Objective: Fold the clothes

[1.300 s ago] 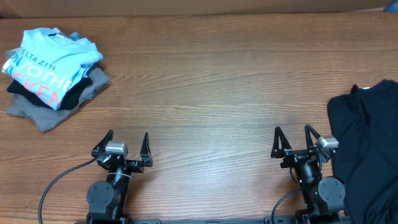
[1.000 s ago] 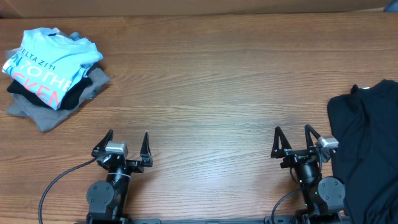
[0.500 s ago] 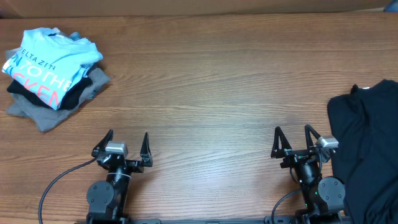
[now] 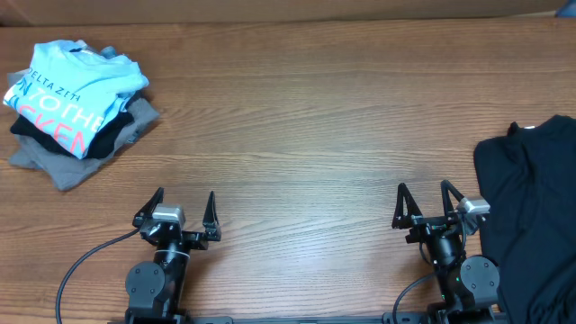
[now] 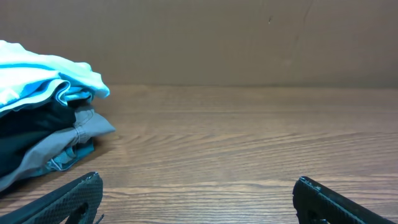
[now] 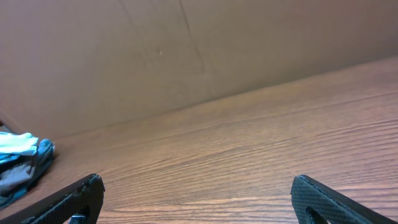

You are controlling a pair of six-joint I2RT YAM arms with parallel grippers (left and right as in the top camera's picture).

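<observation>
Overhead, black T-shirt (image 4: 531,211) heaped just right of my right gripper (image 4: 423,186), jaws spread wide, empty, left gripper (image 4: 185,193) same, well apart from it

1. A brown wood-grain table (image 6: 249,137) fills the lower half of the view, its grain running across the picture and sloping up toward the right.
2. Behind the table stands a plain brown flat wall (image 6: 155,50) with a faint slanted crease and a few small marks.
3. The right end effector (image 6: 196,190) sits well above the table, its jaws spread wide with only bare table between them.
4. Its two black fingers (image 6: 71,200) show only as tips in the bottom corners.
5. At the far left edge, a small pile of soft clothes (image 6: 22,162) lies on the table near the wall, with light blue fabric (image 6: 15,144) on top and grey fabric (image 6: 13,179) beneath. It is partly cut off by the frame.
</observation>
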